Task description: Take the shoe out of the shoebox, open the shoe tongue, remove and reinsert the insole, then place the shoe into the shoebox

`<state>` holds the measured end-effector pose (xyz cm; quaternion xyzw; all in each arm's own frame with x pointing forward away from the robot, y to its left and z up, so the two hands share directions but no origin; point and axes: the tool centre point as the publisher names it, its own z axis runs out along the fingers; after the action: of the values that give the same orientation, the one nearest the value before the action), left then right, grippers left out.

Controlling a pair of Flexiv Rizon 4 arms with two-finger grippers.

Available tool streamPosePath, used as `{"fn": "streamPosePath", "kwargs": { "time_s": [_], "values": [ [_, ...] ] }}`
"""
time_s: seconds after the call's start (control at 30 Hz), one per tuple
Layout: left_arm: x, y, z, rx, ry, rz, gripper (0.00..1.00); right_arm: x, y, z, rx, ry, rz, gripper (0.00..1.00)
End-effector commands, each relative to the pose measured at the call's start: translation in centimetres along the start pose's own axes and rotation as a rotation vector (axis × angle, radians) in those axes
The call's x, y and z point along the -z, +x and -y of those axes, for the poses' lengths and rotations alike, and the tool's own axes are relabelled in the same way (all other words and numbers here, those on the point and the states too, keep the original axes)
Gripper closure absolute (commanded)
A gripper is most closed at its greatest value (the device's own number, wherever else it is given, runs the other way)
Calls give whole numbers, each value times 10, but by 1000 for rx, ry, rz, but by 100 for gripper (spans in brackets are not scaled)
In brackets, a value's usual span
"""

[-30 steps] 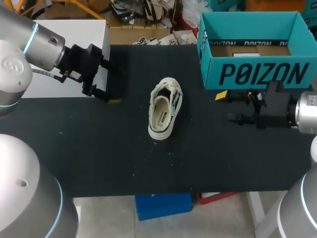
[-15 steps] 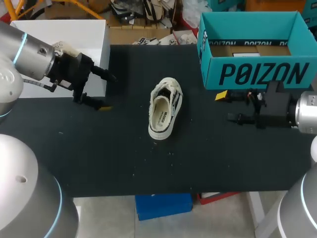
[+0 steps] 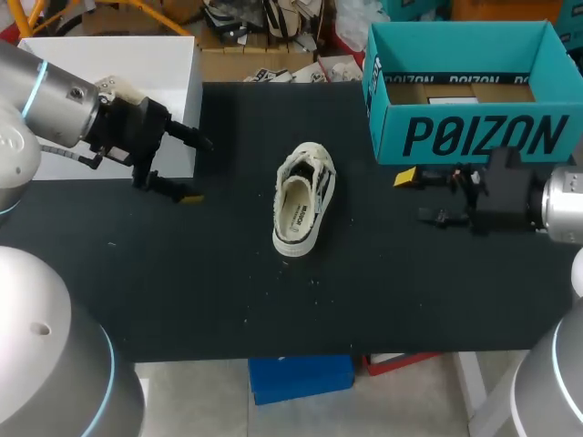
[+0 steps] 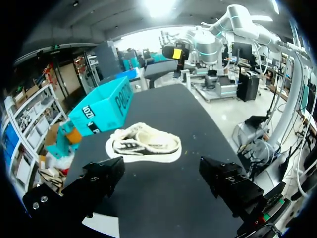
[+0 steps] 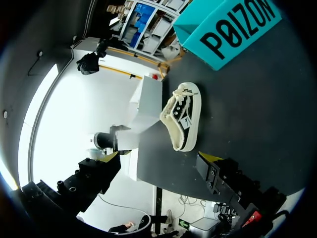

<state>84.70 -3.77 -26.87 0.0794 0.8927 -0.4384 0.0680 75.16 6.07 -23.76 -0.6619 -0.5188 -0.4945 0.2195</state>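
A cream low-top shoe (image 3: 305, 200) stands on its sole in the middle of the black table (image 3: 228, 282), toe away from me, with its insole showing. The teal shoebox (image 3: 469, 91) sits open at the back right with no shoe in it. My left gripper (image 3: 194, 170) hovers open to the shoe's left, beside a white box. My right gripper (image 3: 414, 196) is open to the shoe's right, just in front of the shoebox. In the left wrist view the shoe (image 4: 143, 144) lies ahead of the open gripper (image 4: 163, 173), with the shoebox (image 4: 101, 106) beyond. In the right wrist view the shoe (image 5: 183, 121) lies ahead of the open gripper (image 5: 158, 171).
A white box (image 3: 118, 100) stands at the table's back left corner, right behind my left gripper. The shoebox wall rises close beside my right gripper. A blue crate (image 3: 301, 378) sits on the floor below the table's front edge.
My left gripper drew back to the left, away from the shoe and toward the white box, then came to rest. The right arm and the shoe have not moved.
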Motion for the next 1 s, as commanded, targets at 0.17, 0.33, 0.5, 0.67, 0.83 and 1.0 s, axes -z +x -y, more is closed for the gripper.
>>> {"fn": "streamPosePath", "kwargs": {
  "time_s": [0.17, 0.33, 0.5, 0.67, 0.83, 1.0],
  "values": [
    [-1, 1, -1, -2, -1, 3, 0, -27, 20, -34, 155, 355, 533, 0],
    [-1, 1, -1, -2, -1, 3, 0, -45, 20, -46, 219, 470, 754, 0],
    [-1, 1, -1, -2, -1, 3, 0, -59, 14, -55, 249, 540, 888, 0],
    [-1, 1, -1, -2, -1, 3, 0, -72, 13, -60, 278, 586, 985, 0],
    [-1, 1, -1, -2, -1, 3, 0, -81, 14, -66, 335, 567, 1079, 0],
    [-1, 1, -1, -2, -1, 3, 0, -81, 14, -66, 335, 567, 1079, 0]
  ]
}}
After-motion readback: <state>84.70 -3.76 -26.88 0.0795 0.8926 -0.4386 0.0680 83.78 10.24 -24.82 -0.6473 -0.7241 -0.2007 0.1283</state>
